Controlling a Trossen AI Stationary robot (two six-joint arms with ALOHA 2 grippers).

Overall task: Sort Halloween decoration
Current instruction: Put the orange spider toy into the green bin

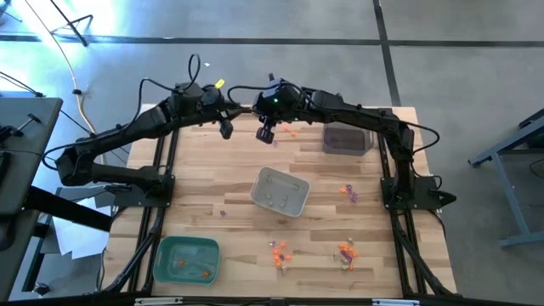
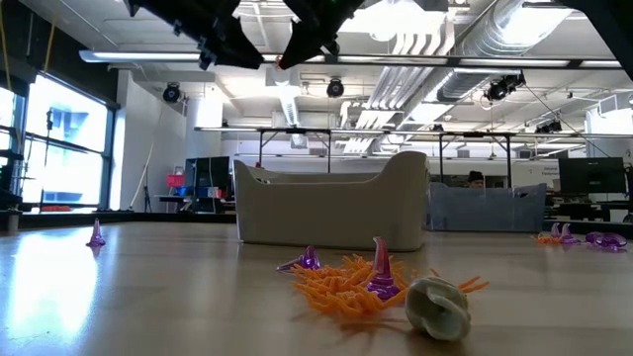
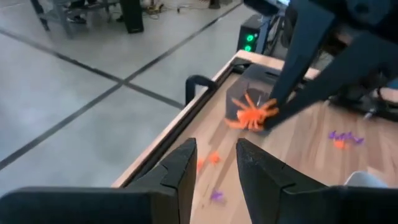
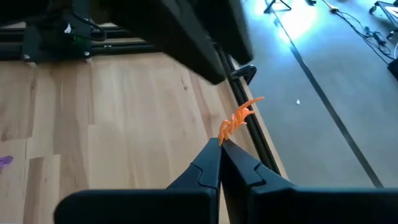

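Observation:
The Halloween decoration lies scattered over the wooden table as tiny trinkets. There are orange clusters (image 1: 279, 253) (image 1: 346, 252) near the front edge and purple ones (image 1: 348, 192) at the right. One orange leggy trinket (image 4: 239, 117) is at the tips of my shut right gripper (image 4: 221, 142), above the table's far middle (image 1: 266, 134). To its left my left gripper (image 3: 214, 163) (image 1: 226, 129) hangs open and holds nothing. In the low view an orange and purple pile (image 2: 346, 282) and a whitish trinket (image 2: 438, 307) rest on the tabletop. My right gripper pinches the orange trinket by one end (image 4: 224, 134) between the very tips of its two fingers. The fingers slant down toward my left gripper. The trinket (image 3: 252, 115) sticks out beyond the tips, lifted clear of the table.
A dark tray (image 1: 347, 138) stands at the far right, a grey tray (image 1: 279, 191) in the middle and a green tray (image 1: 187, 259) at the near left. Small orange bits (image 3: 208, 160) and a purple bit (image 3: 216, 196) lie under my right gripper, near the far edge.

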